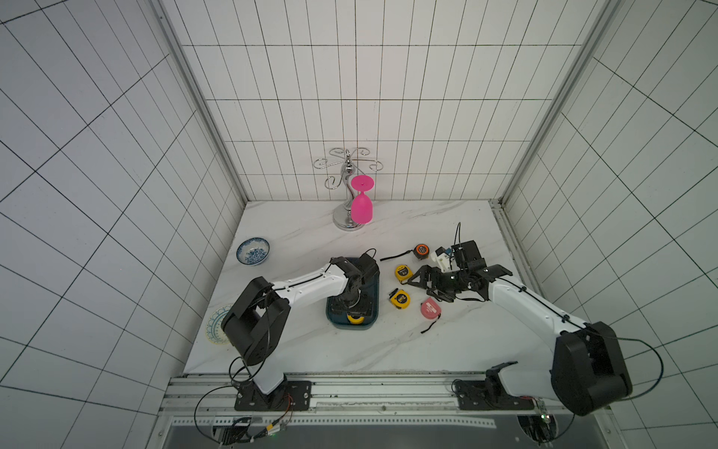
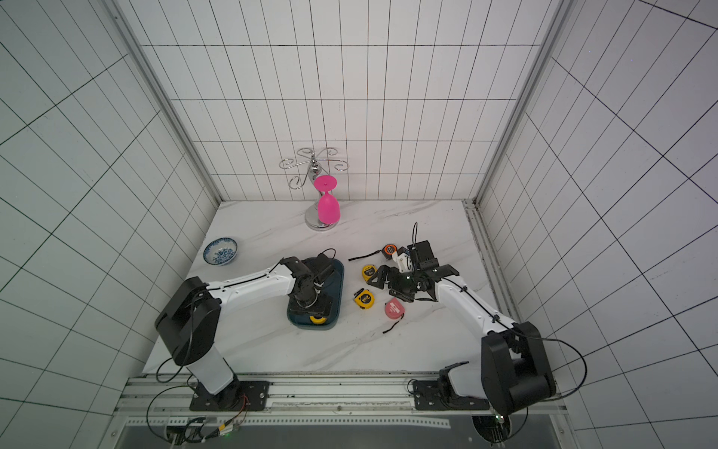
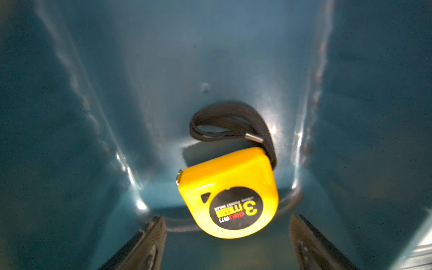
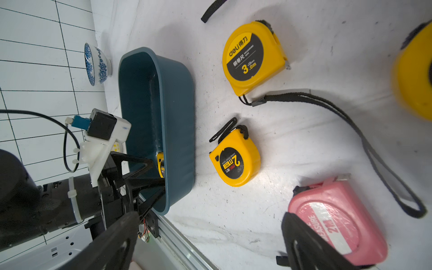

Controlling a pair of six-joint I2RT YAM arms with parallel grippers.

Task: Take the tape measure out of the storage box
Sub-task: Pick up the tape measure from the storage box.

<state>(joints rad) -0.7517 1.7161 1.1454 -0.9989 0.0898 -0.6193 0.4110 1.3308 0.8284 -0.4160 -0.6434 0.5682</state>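
Straddling tape measure [image 3: 228, 194] in storage box [image 3: 163, 70], left gripper [image 3: 226, 217]

— What's on the white marbled tabletop [image 2: 272, 350]?
— Dark teal plastic storage box [image 2: 338, 289] mid-frame. To its right: orange-black tape measure [image 2: 389, 250], three yellow tape measures [image 2: 369, 272] [image 2: 364, 298], pink tape measure [image 2: 394, 309]. Blue-white ceramic bowl [image 2: 220, 252] left, chrome wire rack [image 2: 311, 221] above.

1. In both top views the left wrist [image 1: 351, 299] [image 2: 307, 295] hides most of the storage box [image 1: 375, 307] [image 2: 340, 295]; its tape measure [image 1: 355, 319] [image 2: 317, 319] shows only a yellow sliver.
2. Beside the storage box, the left elbow [image 1: 252, 322] half covers a plate [image 1: 214, 324].
3. In the right wrist view the yellow case [image 4: 413, 77] farthest from the storage box is blurred and cut off.
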